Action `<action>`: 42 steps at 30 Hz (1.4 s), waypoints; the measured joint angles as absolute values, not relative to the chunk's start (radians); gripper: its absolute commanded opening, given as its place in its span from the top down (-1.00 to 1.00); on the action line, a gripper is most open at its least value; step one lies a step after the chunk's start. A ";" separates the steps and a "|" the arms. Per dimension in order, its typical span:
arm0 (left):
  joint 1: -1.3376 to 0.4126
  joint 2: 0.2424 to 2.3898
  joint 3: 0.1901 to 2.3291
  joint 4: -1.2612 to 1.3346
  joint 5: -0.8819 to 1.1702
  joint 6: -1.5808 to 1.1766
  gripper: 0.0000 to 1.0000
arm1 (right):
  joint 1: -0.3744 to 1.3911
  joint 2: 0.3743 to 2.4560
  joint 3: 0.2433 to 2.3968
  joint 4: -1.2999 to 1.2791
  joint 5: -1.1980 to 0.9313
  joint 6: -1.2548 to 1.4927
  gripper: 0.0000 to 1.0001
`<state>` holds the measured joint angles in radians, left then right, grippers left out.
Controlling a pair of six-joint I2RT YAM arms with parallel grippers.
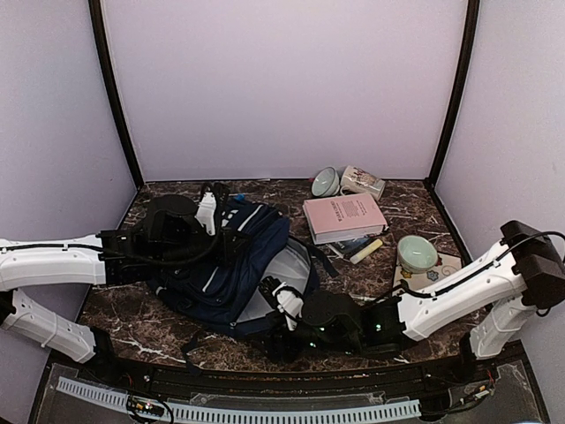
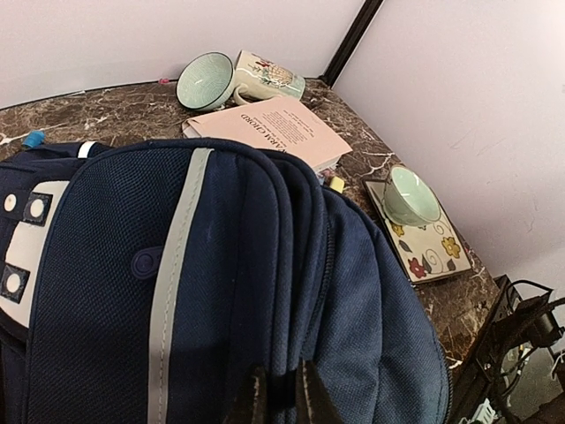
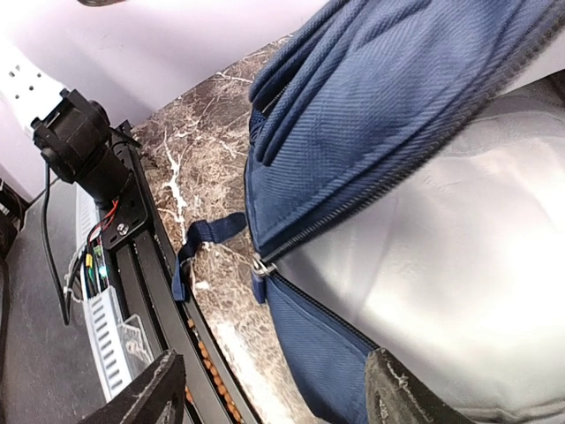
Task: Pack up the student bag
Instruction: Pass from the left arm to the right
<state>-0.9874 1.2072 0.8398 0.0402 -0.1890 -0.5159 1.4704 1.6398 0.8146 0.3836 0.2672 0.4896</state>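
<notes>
Both cropped at frame edge: left jaws pinch the student bag (image 2: 221, 265), right jaws spread beside its zipper (image 3: 261, 265).

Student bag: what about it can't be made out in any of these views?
- Contents: the student bag shows only pale lining at its opening in the top and right wrist views. The open right gripper and the frame edge hide the rest.
- Left grip: the left gripper is cut off by the left wrist view's bottom edge, so how much fabric it pinches is hidden.
</notes>
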 measured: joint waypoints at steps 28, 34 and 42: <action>-0.987 1.158 0.758 0.099 -0.128 -0.473 1.00 | 1.230 1.329 0.597 0.434 0.104 0.554 -0.66; -0.987 1.158 0.756 0.102 -0.110 -0.470 1.00 | 1.205 1.350 0.603 0.508 0.019 0.569 -0.63; -0.987 1.158 0.738 0.124 -0.077 -0.466 1.00 | 1.202 1.487 0.693 0.566 -0.062 0.583 -0.50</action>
<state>-0.9874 1.1580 0.7376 0.1242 -0.0769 -0.4664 1.2022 1.4868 0.6933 0.5659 -0.0624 0.5827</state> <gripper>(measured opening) 0.094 0.773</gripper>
